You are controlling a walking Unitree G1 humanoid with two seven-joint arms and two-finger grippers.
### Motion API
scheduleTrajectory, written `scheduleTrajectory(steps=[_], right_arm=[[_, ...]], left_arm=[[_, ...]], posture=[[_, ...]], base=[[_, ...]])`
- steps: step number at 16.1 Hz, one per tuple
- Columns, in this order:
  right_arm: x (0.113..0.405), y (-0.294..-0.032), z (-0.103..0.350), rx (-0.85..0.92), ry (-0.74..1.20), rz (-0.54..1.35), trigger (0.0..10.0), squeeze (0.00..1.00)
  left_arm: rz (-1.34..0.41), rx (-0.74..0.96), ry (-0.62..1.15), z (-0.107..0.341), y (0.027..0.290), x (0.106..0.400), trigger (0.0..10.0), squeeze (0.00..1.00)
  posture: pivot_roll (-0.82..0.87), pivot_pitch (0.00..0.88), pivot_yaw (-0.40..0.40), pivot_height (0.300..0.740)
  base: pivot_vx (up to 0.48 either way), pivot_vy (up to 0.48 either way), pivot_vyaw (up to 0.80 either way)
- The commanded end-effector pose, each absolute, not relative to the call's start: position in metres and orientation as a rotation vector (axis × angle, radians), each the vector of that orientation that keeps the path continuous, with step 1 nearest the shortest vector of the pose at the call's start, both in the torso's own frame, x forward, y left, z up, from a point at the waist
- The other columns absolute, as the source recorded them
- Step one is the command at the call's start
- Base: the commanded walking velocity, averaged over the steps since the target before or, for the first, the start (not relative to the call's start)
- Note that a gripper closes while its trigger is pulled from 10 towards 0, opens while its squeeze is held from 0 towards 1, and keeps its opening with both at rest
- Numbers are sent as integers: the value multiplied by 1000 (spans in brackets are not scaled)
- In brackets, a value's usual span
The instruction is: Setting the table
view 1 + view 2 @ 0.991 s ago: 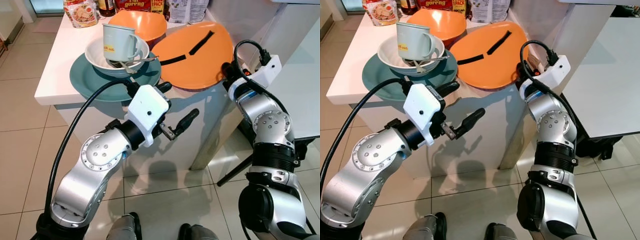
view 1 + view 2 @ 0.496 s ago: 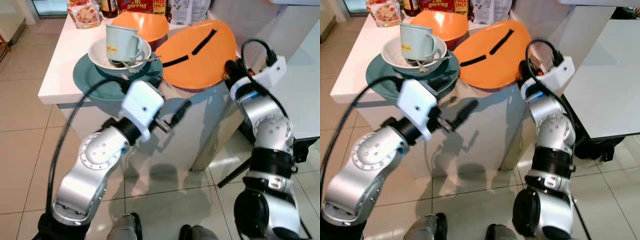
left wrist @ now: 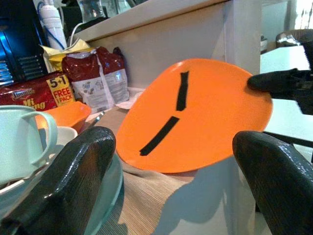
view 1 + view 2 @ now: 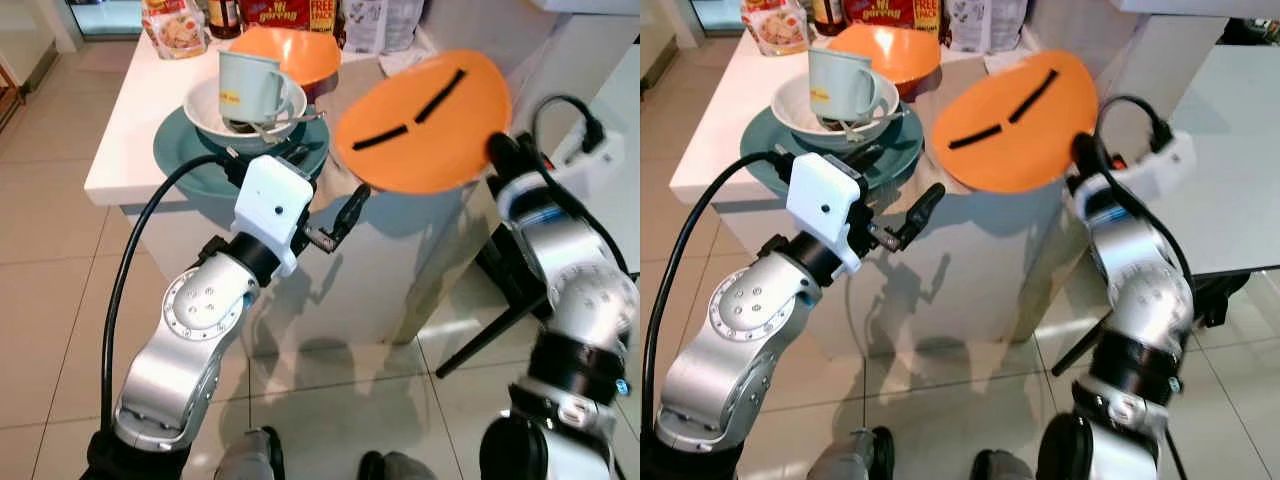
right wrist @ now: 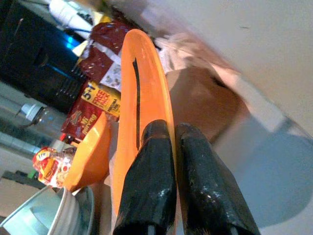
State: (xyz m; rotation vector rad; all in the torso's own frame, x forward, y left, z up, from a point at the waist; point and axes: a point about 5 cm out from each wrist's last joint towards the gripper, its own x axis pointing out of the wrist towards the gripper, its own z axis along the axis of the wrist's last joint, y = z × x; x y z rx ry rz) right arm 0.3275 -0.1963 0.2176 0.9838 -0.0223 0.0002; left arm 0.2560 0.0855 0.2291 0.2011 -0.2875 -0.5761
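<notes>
An orange plate [image 4: 425, 122] with two black strips on it hangs tilted above the right end of the white table [image 4: 130, 140]. My right gripper [image 4: 497, 152] is shut on its right rim, both fingers [image 5: 151, 181] pinching the edge. A teal plate [image 4: 190, 160] on the table carries a white bowl [image 4: 205, 100] with a pale green mug [image 4: 250, 85] and cutlery inside. An orange bowl [image 4: 290, 50] sits behind them. My left gripper [image 4: 325, 205] stands open just off the table's front edge, by the teal plate, with nothing between its fingers.
Food packets [image 4: 170, 25] and jars line the table's back edge. A second white surface [image 4: 1230, 150] lies to the right, with dark chair legs [image 4: 490, 330] beneath it. Tiled floor [image 4: 50, 300] stretches to the left and in front.
My right gripper has lifted the orange plate off the table and carried it to the right. The left gripper has stayed near the teal plate's edge.
</notes>
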Motion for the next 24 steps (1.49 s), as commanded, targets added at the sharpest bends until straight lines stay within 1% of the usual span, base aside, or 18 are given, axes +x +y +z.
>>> scheduleTrajectory(steps=[1, 4, 7, 11, 12, 14, 16, 18, 19, 20, 21, 22, 23, 24], right_arm=[[320, -201, 230, 1015, -82, 19, 0, 0], [310, -211, 222, 1098, -90, 4, 0, 0], [298, -217, 221, 1069, -89, 109, 0, 0], [278, -225, 212, 1042, -92, 191, 0, 0], [267, -230, 207, 1068, -99, 208, 0, 0], [261, -232, 205, 1093, -109, 223, 0, 0], [248, -234, 196, 1137, -107, 277, 0, 0], [236, -232, 184, 1143, -80, 363, 0, 0], [232, -232, 180, 1147, -74, 378, 7804, 0], [231, -231, 180, 1148, -70, 378, 7804, 0], [230, -230, 179, 1130, -68, 365, 10000, 0], [230, -228, 180, 1111, -63, 366, 10000, 0], [232, -225, 181, 1071, -42, 382, 10000, 0], [233, -224, 182, 1068, -47, 387, 10000, 0]], left_arm=[[-575, 201, -296, 229, 84, 254, 10000, 0], [-571, 188, -296, 227, 83, 254, 10000, 0], [-555, 162, -289, 226, 84, 254, 10000, 0], [-516, 152, -251, 218, 91, 257, 10000, 0], [-498, 151, -237, 213, 96, 259, 10000, 0], [-490, 142, -233, 212, 98, 259, 10000, 0], [-474, 138, -223, 209, 102, 259, 10000, 0], [-464, 146, -208, 203, 106, 258, 10000, 0], [-457, 157, -202, 201, 109, 258, 10000, 0], [-455, 161, -201, 200, 110, 258, 10000, 0], [-446, 172, -199, 198, 112, 258, 10000, 0], [-437, 181, -192, 197, 113, 258, 10000, 0], [-429, 182, -185, 195, 114, 259, 10000, 0], [-429, 184, -185, 195, 113, 260, 10000, 0]], posture=[[80, 55, -41, 740], [75, 50, -43, 740], [73, 44, -49, 740], [65, 44, -51, 740], [58, 50, -51, 740], [55, 53, -52, 740], [52, 60, -54, 740], [47, 62, -56, 740], [49, 65, -58, 740], [49, 65, -58, 740], [47, 64, -59, 740], [46, 65, -58, 740], [44, 65, -57, 740], [43, 67, -57, 740]], base=[[0, 0, 0], [0, 0, 0], [0, 0, 0], [0, 0, 0], [0, 0, 0], [0, 0, 0], [0, 0, 0], [0, 0, 0], [0, 0, 0], [0, 0, 0], [0, 0, 0], [0, 0, 0], [0, -450, 0], [0, -480, 0]])
